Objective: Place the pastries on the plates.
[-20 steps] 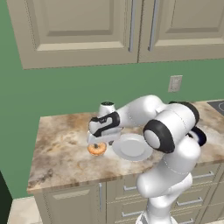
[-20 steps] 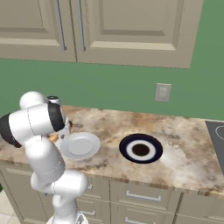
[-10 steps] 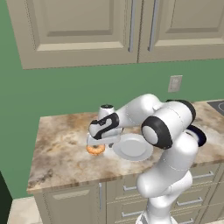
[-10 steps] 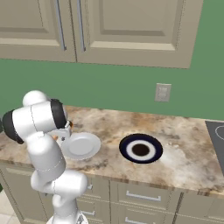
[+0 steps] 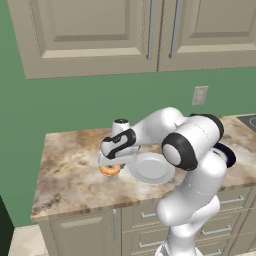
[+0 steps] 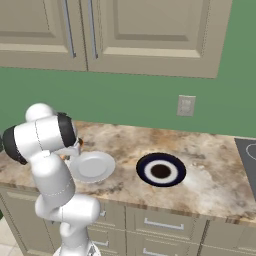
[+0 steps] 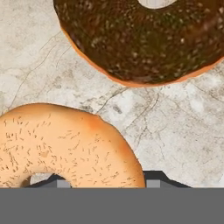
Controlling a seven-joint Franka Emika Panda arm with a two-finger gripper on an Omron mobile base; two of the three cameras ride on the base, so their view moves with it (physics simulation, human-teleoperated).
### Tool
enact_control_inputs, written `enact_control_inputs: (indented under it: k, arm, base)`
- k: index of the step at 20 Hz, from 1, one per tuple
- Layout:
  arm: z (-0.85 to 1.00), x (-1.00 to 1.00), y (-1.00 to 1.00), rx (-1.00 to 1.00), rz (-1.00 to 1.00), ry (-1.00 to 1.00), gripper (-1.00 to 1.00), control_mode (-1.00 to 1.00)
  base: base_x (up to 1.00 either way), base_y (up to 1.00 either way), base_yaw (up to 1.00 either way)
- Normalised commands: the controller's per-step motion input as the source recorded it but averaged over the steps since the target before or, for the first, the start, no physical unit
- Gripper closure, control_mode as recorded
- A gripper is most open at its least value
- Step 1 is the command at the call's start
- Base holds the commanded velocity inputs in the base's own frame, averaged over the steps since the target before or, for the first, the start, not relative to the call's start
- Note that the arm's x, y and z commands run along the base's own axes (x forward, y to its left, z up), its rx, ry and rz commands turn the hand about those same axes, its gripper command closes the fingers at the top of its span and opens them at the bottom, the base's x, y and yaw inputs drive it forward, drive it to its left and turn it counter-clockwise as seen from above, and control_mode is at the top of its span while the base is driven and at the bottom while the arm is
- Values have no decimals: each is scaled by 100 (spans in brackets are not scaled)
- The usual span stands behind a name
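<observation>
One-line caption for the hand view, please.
Close over the marble counter: the hand shut on the orange-glazed donut, the chocolate-iced donut lying just beyond.

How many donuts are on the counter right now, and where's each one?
2. The orange-glazed donut lies on the bare marble counter right at the fingers, left of the grey-white plate. The chocolate donut lies on the counter just beyond it, apart. Neither is on a plate.

Orange donut (image 7: 65, 144), chocolate donut (image 7: 140, 39) — near, apart
</observation>
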Motion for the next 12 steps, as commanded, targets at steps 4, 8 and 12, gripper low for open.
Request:
enact_control_inputs:
  k: [4, 8, 12]
  arm:
    - [3, -1, 13, 0, 0, 0, 100, -100]
    - [39, -17, -13, 0, 0, 0, 100, -100]
    - [63, -48, -37, 0, 0, 0, 100, -100]
  base:
    - [0, 0, 0]
    - [0, 0, 0]
    - [0, 0, 0]
